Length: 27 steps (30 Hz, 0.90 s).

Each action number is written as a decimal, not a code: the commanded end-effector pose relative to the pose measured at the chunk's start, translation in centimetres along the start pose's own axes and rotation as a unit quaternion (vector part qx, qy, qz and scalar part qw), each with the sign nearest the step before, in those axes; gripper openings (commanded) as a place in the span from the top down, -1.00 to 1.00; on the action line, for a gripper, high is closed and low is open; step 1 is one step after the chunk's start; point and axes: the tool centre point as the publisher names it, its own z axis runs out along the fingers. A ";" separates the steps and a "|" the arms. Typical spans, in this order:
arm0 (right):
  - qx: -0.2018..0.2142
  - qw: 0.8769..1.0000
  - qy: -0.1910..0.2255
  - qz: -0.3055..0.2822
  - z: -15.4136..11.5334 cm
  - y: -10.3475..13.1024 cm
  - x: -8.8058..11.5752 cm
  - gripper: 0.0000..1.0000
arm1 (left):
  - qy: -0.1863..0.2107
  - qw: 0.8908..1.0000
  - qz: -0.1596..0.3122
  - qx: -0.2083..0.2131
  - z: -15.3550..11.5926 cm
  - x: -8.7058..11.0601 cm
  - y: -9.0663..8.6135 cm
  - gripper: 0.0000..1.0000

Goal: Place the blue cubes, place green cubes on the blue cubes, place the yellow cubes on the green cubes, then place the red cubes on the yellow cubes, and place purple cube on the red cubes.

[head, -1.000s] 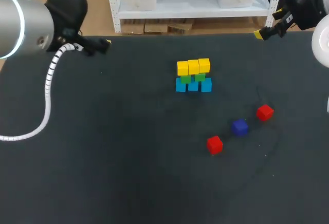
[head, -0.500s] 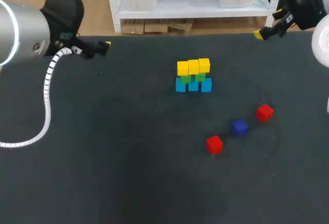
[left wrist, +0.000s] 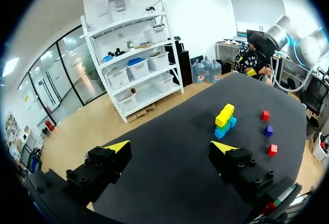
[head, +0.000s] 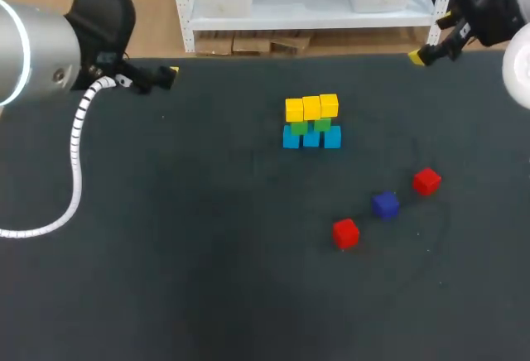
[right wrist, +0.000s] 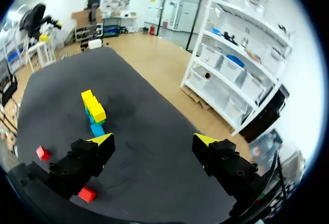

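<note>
Blue cubes (head: 310, 138): three in a row on the table (head: 207, 262), far side of its middle, bottom layer of the stack.
Green cubes (head: 300, 127): sit on the blue row, mostly hidden under the layer above; I cannot tell how many.
Yellow cubes (head: 311, 107): three side by side, top layer, resting on the green.
Red cubes: both loose on the table, to the right of the stack and nearer the robot. One (head: 426, 180) lies farther right, the other (head: 345, 233) nearer the front edge.
Purple cube (head: 385, 204): loose on the table between the two reds, touching neither; it reads as dark blue.
Left gripper (left wrist: 172, 146): over the far left corner of the table, well apart from every cube. Fingers spread wide, nothing between them.
Right gripper (right wrist: 153, 139): at the far right corner, well apart from the cubes. Fingers spread wide, holding nothing.
</note>
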 end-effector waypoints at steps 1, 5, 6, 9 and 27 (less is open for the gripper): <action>0.002 0.995 0.049 -0.084 -3.1 2.2 0.2 -1.00 | -0.001 1.000 0.001 0.003 0.1 0.0 0.1 -1.00; -0.036 0.988 0.071 -0.135 -4.7 3.9 1.1 -1.00 | -0.001 1.000 0.001 0.003 0.1 0.0 0.1 -1.00; -0.048 0.984 0.075 -0.153 -5.0 4.8 1.3 -1.00 | -0.001 1.000 0.001 0.003 0.1 0.0 0.1 -1.00; -0.098 0.974 0.079 -0.190 -5.2 7.6 1.8 -1.00 | -0.001 1.000 0.001 0.003 0.1 0.0 0.1 -1.00; -0.233 0.884 0.102 -0.392 -2.8 21.5 2.0 -1.00 | -0.001 1.000 0.001 0.003 0.1 0.0 0.1 -1.00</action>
